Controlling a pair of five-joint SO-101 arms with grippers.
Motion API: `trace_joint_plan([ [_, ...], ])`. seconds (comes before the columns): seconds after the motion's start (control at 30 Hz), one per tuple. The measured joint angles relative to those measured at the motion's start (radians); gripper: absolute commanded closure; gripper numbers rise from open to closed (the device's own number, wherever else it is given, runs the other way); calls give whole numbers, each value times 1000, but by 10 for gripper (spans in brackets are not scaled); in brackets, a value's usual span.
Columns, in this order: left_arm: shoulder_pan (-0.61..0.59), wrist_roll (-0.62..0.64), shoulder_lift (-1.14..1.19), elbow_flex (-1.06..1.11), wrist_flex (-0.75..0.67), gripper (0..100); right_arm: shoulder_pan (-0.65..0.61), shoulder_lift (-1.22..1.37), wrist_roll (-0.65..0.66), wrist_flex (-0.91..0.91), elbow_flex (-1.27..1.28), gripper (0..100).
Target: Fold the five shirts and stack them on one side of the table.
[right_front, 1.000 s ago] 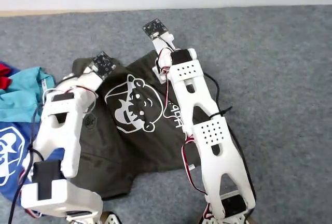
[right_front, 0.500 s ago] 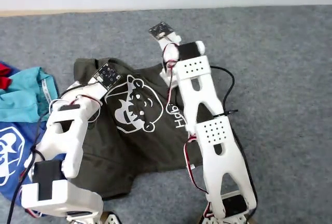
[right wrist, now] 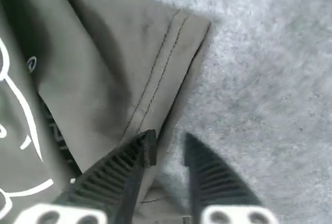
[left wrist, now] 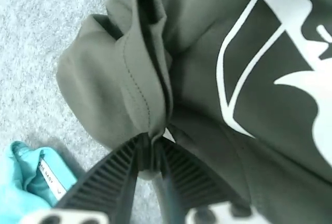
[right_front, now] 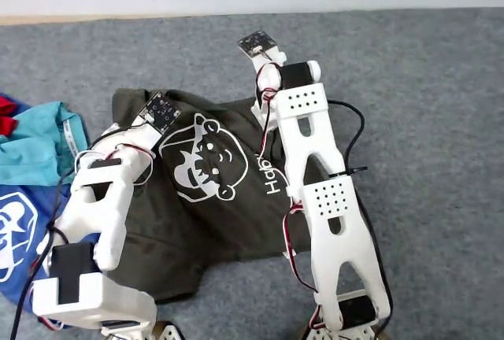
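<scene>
In the high view, your right arm (right_front: 323, 198) has swung its wrist outward, farther from the bear print (right_front: 203, 159) than a second ago. The olive shirt (right_front: 236, 222) now lies a little wider on that side over the grey table cover (right_front: 425, 120). Your left arm (right_front: 98, 198) drew back toward its base early in that second and has held since, with its wrist just beside the bear print. Past that arm from the print, the teal shirt (right_front: 35, 147) and a blue shirt (right_front: 16, 238) lie in a loose heap, unfolded.

In the left wrist view, your left gripper (left wrist: 150, 149) has its fingers pinched tight on a bunched ridge of olive fabric, off to one side of the print's white outline. The teal shirt's labelled edge lies close by.

In the right wrist view, your right gripper (right wrist: 168, 149) has its fingers a narrow gap apart. One tip rests on the sleeve hem (right wrist: 171, 53), the other is over bare cover, and nothing looks gripped.

You appear to be spreading the shirt flat, and no fold is started yet.
</scene>
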Motion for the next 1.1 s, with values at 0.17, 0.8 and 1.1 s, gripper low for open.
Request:
trace_joint_plan([
  [0.17,0,0,0,0,0,996,0,0,-35,-14,-54,764],
  [0.8,2,2,0,0,0,996,-25,37,-44,-376,147,903],
  [1.1,15,2,0,5,0,996,-17,32,-44,-227,144,987],
])
